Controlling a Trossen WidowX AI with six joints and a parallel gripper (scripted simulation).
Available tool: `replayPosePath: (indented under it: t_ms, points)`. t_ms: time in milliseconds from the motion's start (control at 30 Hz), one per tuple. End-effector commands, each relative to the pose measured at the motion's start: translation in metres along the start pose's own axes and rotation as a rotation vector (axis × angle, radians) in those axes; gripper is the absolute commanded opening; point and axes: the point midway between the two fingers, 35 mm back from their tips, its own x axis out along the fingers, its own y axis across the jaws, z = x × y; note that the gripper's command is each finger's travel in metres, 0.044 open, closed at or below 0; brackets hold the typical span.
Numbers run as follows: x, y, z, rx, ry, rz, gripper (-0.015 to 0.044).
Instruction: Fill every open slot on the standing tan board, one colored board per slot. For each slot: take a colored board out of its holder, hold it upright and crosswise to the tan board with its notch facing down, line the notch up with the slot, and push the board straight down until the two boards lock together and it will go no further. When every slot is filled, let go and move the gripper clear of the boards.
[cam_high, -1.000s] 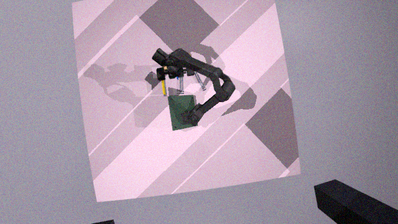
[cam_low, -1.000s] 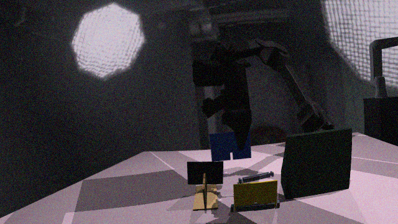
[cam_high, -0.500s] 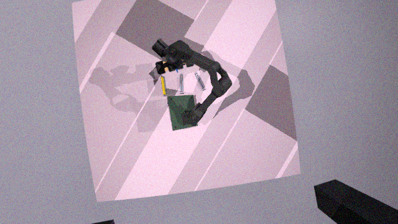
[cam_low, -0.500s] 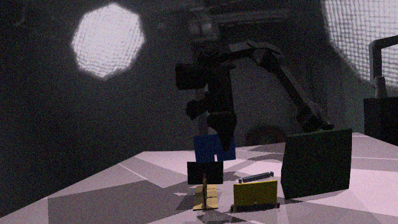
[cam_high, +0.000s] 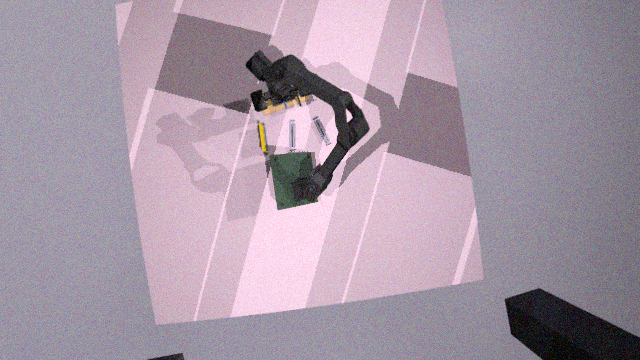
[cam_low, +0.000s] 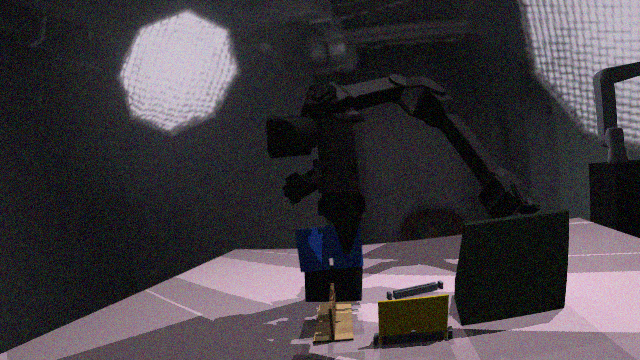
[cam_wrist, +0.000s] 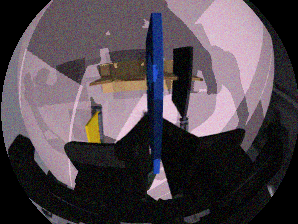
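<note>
Positioning: the arm reaches from the green block over to the tan board. The gripper points downward, its fingers clamped on the blue board.

Blue board: held upright and crosswise to the tan board, with the notch in its lower edge facing down. In the exterior view, the notch appears above the top edge of the tan board, and the lower edge of the blue board shows above it. The blue board is raised and not locked in. Exact alignment of notch and slot cannot be confirmed.

Black board: upright and crosswise at the tan board. In the wrist view it appears to the right of the blue board, with a gap between them. In the exterior view it appears below the blue board, behind the tan board.

Yellow board: upright in its holder, apart from the tan board and between it and the green block. Two further holders, the middle holder and the slanted holder, lie near it on the table.
</note>
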Motion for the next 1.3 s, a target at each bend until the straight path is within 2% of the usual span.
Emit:
replayPosePath:
  t_ms: [0,300,1267]
  points:
    - [0.004,0.0,0.004,-0.008,-0.007,-0.004,0.0]
    - [0.023,-0.001,0.004,-0.008,-0.007,-0.005,0.0]
    - [0.037,-0.001,0.004,-0.007,-0.007,-0.005,0.0]
